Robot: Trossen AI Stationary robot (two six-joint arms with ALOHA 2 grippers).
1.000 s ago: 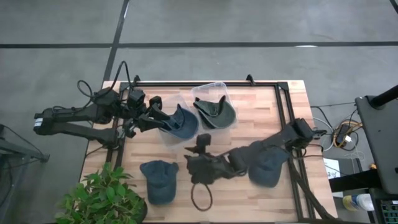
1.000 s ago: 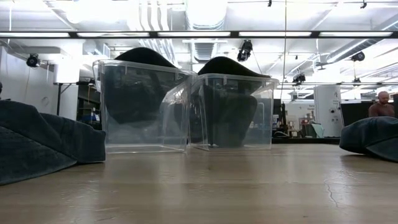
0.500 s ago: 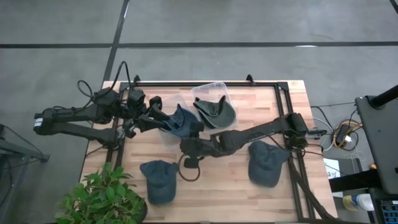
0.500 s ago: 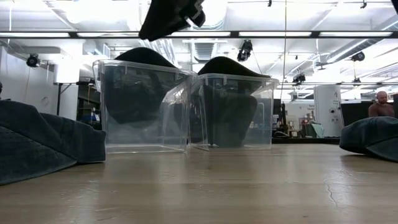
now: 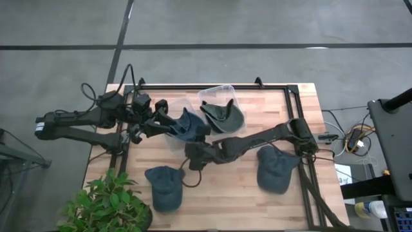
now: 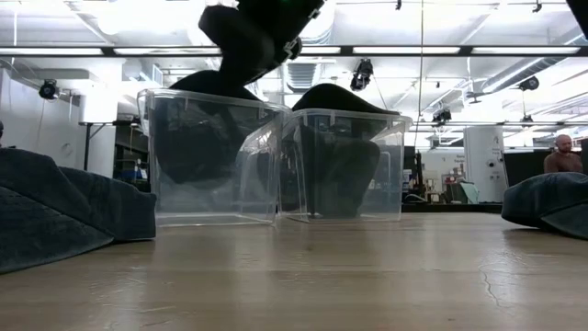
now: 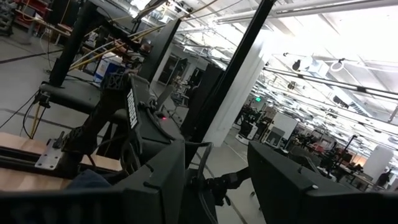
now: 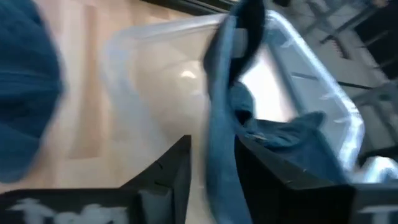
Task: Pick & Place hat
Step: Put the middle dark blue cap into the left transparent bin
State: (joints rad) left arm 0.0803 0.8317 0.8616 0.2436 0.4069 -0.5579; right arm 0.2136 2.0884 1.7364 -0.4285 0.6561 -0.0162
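My right gripper (image 5: 193, 156) hovers just near of the left clear bin (image 5: 175, 136), part open and closing, while the arm's cable loop (image 5: 183, 177) dangles toward the table. In the right wrist view the gripper (image 8: 211, 149) faces the bin (image 8: 155, 74), which has a blue hat (image 8: 280, 134) inside. My left gripper (image 5: 162, 122) (image 7: 217, 155) waits open at that bin's left wall. The right bin (image 5: 219, 103) holds a dark green hat (image 5: 222, 117). Two blue hats (image 5: 166, 187) (image 5: 278, 169) lie on the table. My right gripper is closing toward the edge of the hat (image 8: 221, 124) in the left bin, coming level from the table's right. The hat rests in the left bin, and the arm's cable loop (image 5: 183, 177) hangs slack.
The two clear bins (image 6: 211, 156) (image 6: 344, 165) stand side by side at the table's far middle. A potted plant (image 5: 106, 203) sits at the near left corner. A black frame (image 5: 293, 122) runs along the far and right edges. Bare wood (image 5: 222, 193) lies between the two loose hats.
My right gripper has moved empty from the table's near middle toward the far left, up to the left bin. It has come into the low view from above and is over the left bin. The arm's cable loop has swung along with it.
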